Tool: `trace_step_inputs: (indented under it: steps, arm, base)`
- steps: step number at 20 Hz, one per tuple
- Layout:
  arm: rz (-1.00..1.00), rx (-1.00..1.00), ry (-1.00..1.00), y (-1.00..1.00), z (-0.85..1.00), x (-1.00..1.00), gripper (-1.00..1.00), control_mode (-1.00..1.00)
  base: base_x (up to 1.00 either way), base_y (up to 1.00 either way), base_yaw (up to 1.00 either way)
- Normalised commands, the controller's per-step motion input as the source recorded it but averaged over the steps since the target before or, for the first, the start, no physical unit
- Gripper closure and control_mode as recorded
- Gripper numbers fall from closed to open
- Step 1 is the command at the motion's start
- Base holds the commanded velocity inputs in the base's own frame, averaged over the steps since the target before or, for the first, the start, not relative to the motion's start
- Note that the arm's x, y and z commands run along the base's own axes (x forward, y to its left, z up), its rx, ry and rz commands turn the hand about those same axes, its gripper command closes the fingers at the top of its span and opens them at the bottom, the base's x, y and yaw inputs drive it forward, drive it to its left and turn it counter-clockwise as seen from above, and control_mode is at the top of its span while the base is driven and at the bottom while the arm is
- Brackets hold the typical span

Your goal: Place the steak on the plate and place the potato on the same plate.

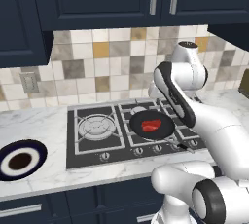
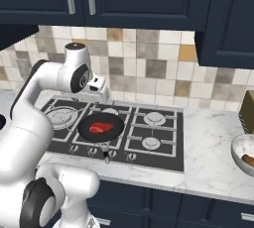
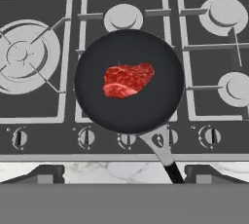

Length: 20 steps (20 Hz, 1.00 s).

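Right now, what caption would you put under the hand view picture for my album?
Red steak lying in the black frying pan on the stove, seen from above.

Your arm is folded up high, elbow bent, wrist raised and the hand aimed straight down. Gripper (image 3: 124,173) has its jaws spread wide, nothing between them; fingertips (image 3: 44,173) sit far apart, touching nothing.

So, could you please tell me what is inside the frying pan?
The steak lies alone, flat in the pan, on the stove. The burner beneath the pan is covered.
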Motion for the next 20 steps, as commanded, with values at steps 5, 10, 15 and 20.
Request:
trace_step_inputs:
  steps: [5,10,15,20]
  arm:
    - [-0.18,0.0,0.11,-0.03,-0.66,0.09,-1.0,-1.0]
    - [-0.23,0.0,0.14,-0.1,-0.4,0.33,-1.0,-1.0]
    - [-0.22,0.04,0.14,-0.2,-0.41,0.47,-1.0,-1.0]
    - [-0.16,0.05,0.15,-0.2,-0.4,0.51,-1.0,-1.0]
  base:
    - [0.0,0.0,0.0]
    - [0.0,0.0,0.0]
    - [0.0,0.0,0.0]
    - [0.0,0.0,0.0]
